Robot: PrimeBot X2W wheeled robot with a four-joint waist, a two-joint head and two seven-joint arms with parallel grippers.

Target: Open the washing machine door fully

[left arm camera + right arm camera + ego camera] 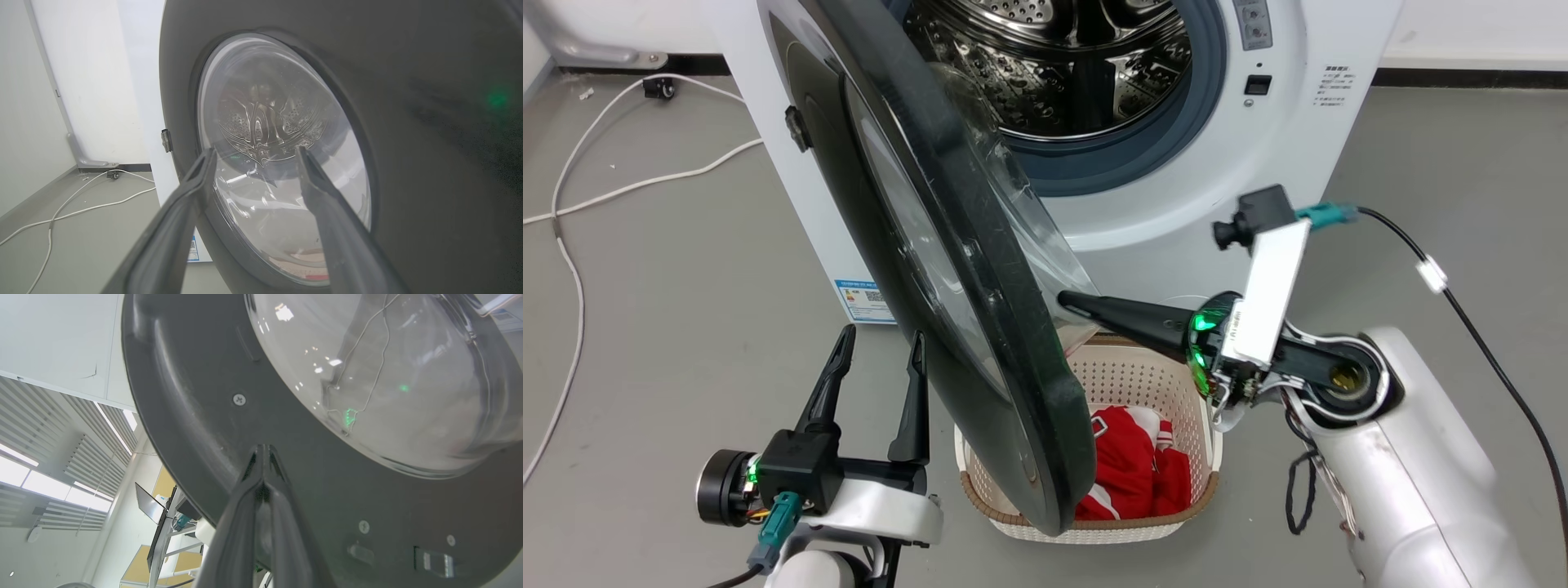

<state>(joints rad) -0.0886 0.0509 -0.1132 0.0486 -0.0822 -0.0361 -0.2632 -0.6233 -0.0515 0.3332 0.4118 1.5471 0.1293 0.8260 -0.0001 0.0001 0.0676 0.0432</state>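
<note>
Door point(947, 269) is standing wide open off the washing machine point(1176, 204), hanging over the basket point(1127, 376) — the swing is all but done. Right gripper point(1068, 300) is pinching shut on nothing at the door's inner face — contact unclear. Left gripper point(879, 351) is gaping outside. Door's top is getting cut off.

White forearm point(1421, 465) — black end effector point(883, 335)
</note>
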